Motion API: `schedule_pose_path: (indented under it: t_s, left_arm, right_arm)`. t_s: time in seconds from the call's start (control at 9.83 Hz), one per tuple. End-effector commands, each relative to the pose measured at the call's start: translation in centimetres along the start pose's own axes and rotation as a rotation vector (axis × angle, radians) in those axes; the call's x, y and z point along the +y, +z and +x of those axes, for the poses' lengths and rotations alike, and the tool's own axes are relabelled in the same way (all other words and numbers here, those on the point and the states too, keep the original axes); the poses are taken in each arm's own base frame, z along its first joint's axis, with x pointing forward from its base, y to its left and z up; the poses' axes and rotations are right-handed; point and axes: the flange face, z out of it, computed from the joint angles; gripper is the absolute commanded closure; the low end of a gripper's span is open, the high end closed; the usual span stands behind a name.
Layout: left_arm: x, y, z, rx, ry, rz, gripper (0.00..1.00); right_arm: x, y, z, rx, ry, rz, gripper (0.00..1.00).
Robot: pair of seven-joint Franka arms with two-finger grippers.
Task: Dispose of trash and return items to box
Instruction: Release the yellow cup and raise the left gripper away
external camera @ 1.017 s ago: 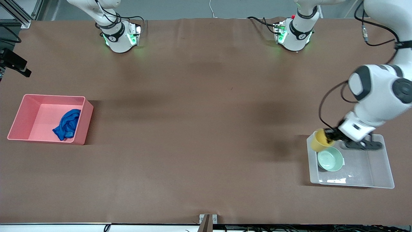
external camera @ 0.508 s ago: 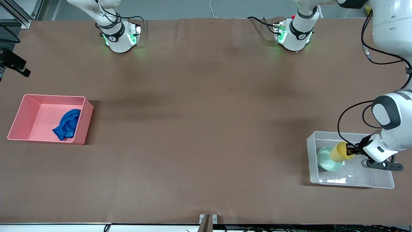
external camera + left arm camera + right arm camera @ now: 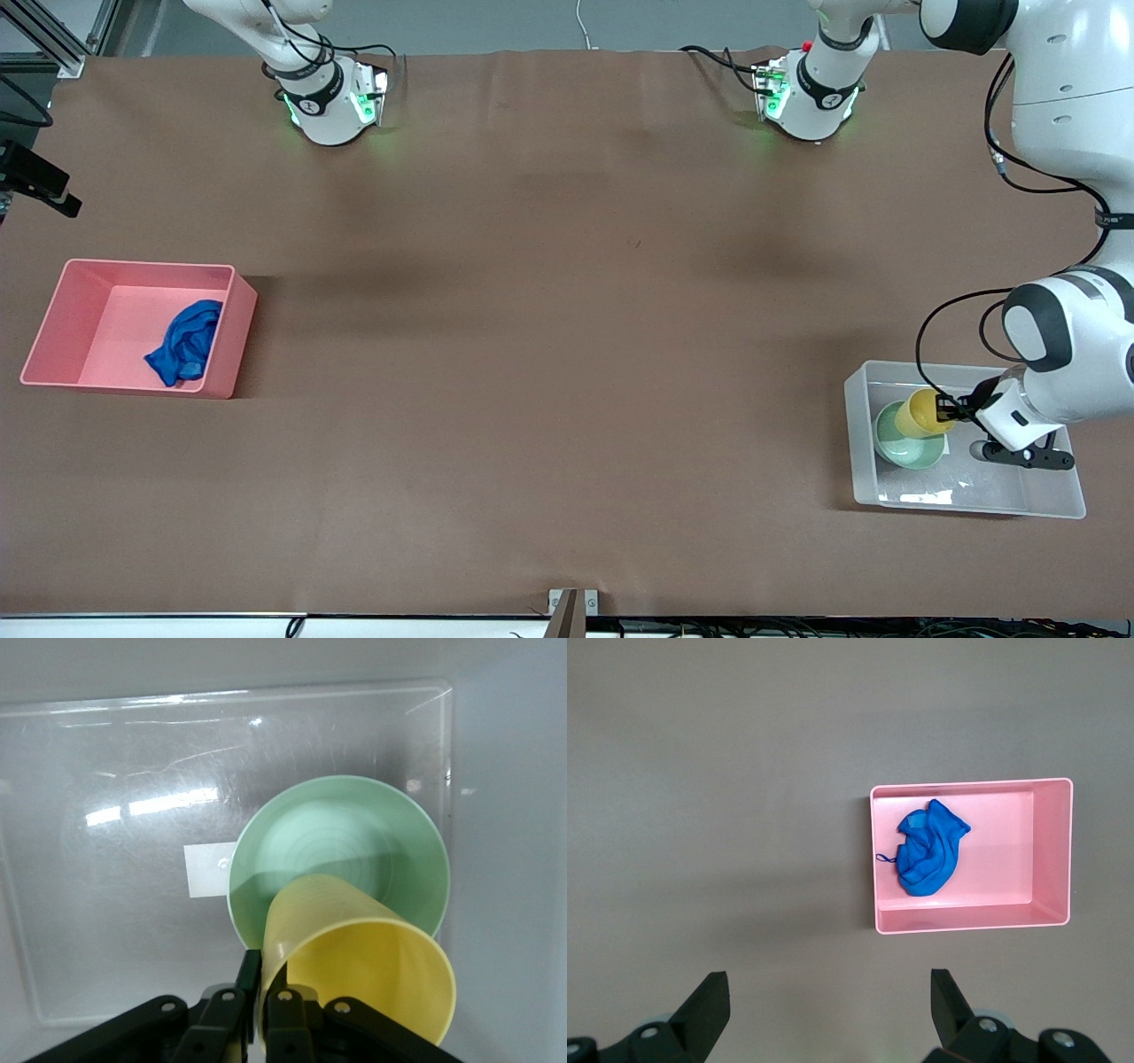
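My left gripper [image 3: 952, 409] is shut on the rim of the yellow cup [image 3: 924, 412], one finger inside and one outside. The cup is tilted, its base over the mint-green bowl [image 3: 904, 446]. The bowl sits in the clear tub [image 3: 974, 509], at its end toward the right arm. In the left wrist view the gripper [image 3: 266, 970] pinches the cup [image 3: 363, 966] over the bowl [image 3: 345, 842]; I cannot tell if they touch. The blue cloth [image 3: 184, 344] lies in the pink bin [image 3: 53, 310]. My right gripper [image 3: 828, 992] is open and empty, high above the table.
The right wrist view shows the pink bin [image 3: 966, 920] with the blue cloth [image 3: 928, 858] on brown table below. A white label [image 3: 208, 870] is on the tub's bottom beside the bowl. The tub's end away from the bowl holds nothing.
My left gripper carried the yellow cup from over the tub's corner into the tub, then brought it down over the green bowl. The right arm has not visibly moved.
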Motion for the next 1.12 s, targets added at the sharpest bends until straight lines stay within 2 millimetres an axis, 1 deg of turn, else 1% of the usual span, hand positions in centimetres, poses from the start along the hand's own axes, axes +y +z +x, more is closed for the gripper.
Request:
schedule_pose_path:
  t_s: [0.0, 0.1, 0.2, 0.31, 0.41, 0.51, 0.61, 0.71, 0.81, 0.92, 1.02]
  left_arm:
    - [-0.4, 0.1, 0.3, -0.004, 0.008, -0.001, 0.26]
    - [-0.2, -1.9, 0.6, 0.025, 0.005, 0.005, 0.14]
    - [0.2, -5.0, 0.7, 0.063, 0.000, 0.009, 0.13]
    - [0.5, -9.1, 0.4, 0.106, -0.010, 0.012, 0.10]
    - [1.2, -12.6, -0.2, 0.108, -0.040, 0.003, 0.00]
    - [2.1, -16.1, -1.4, 0.092, -0.067, -0.017, 0.00]
    - [4.0, -19.9, -2.8, 0.072, -0.074, -0.018, 0.00]
    - [6.4, -23.3, -4.5, 0.069, -0.074, 0.000, 0.00]
    - [8.8, -26.3, -6.7, 0.068, -0.103, 0.010, 0.00]
    - [10.7, -28.7, -9.2, 0.085, -0.145, 0.016, 0.00]
    - [12.7, -30.0, -11.3, 0.094, -0.150, 0.023, 0.00]
  right_arm:
    - [0.4, -0.5, 0.0, 0.004, -0.005, -0.014, 0.00]
    - [0.2, -0.4, 0.1, 0.004, -0.008, -0.014, 0.00]
    - [0.3, 0.0, 0.1, -0.005, -0.007, -0.013, 0.00]
    - [0.8, 0.4, 0.2, -0.013, 0.002, -0.013, 0.00]
    - [1.3, 0.2, 0.3, -0.007, 0.014, -0.012, 0.00]
    - [0.6, 0.2, 0.4, -0.002, 0.011, -0.007, 0.00]
    - [0.4, 0.1, 0.4, -0.002, 0.009, 0.000, 0.00]
    - [0.2, -0.1, 0.4, 0.001, 0.000, 0.000, 0.00]
    - [0.1, 0.0, 0.3, -0.005, -0.009, -0.004, 0.00]
    - [0.7, 0.2, 0.3, -0.011, 0.003, -0.005, 0.00]
    - [0.5, 0.2, -0.1, -0.031, 0.000, -0.001, 0.00]
